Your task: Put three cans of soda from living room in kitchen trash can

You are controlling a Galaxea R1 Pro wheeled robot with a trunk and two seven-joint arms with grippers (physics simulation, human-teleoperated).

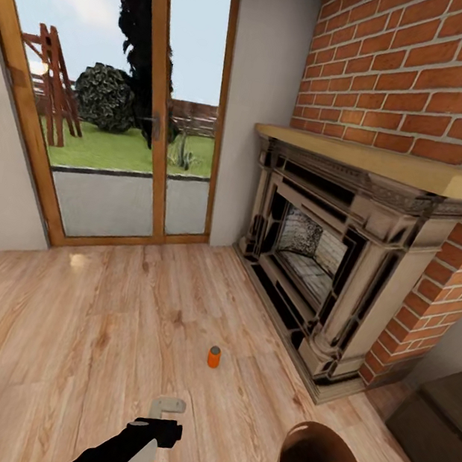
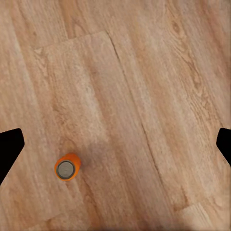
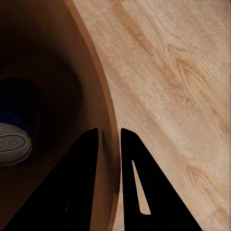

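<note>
1. One small orange soda can with a grey metal top (image 1: 214,357) stands upright on the wood-plank floor (image 1: 78,325), ahead of our left gripper (image 2: 115,142) and off-centre between its wide-open, empty jaws; a straight descent could, we judge, clip and topple it.
2. Our right gripper (image 3: 109,137) pinches the wall of the tapered orange-brown bin (image 1: 316,458), one finger inside, one outside; a jolt might tilt it, spilling the can top (image 3: 12,144) inside.
3. Both arms reach forward, held low.
</note>
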